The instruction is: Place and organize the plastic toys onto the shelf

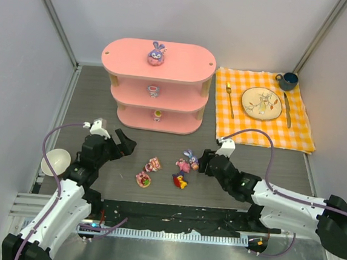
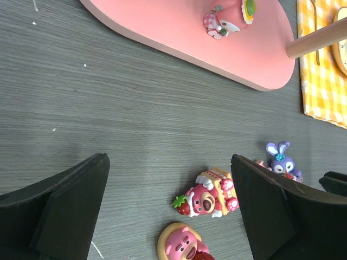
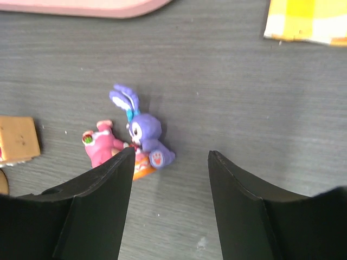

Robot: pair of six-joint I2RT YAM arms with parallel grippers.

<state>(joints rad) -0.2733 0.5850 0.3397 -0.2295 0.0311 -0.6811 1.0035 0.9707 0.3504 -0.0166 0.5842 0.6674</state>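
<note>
The pink shelf (image 1: 184, 76) stands at the back with one toy on each tier, a purple bunny (image 1: 156, 54) on top. Five toys lie on the table: a pink bear with cake (image 1: 153, 164), a round pink bear (image 1: 143, 179), a purple bunny, a pink figure (image 1: 187, 162) and a red-yellow-purple one (image 1: 180, 180). My left gripper (image 1: 123, 144) is open and empty; the cake bear (image 2: 209, 197) lies between its fingers' line of sight. My right gripper (image 1: 204, 161) is open and empty just right of the bunny (image 3: 142, 130), apart from it.
A white bowl (image 1: 55, 161) sits at the far left. An orange checked cloth (image 1: 265, 129) at the right carries a plate (image 1: 261, 103), fork (image 1: 230, 98), knife (image 1: 286, 109) and blue mug (image 1: 287, 81). Walls close in both sides.
</note>
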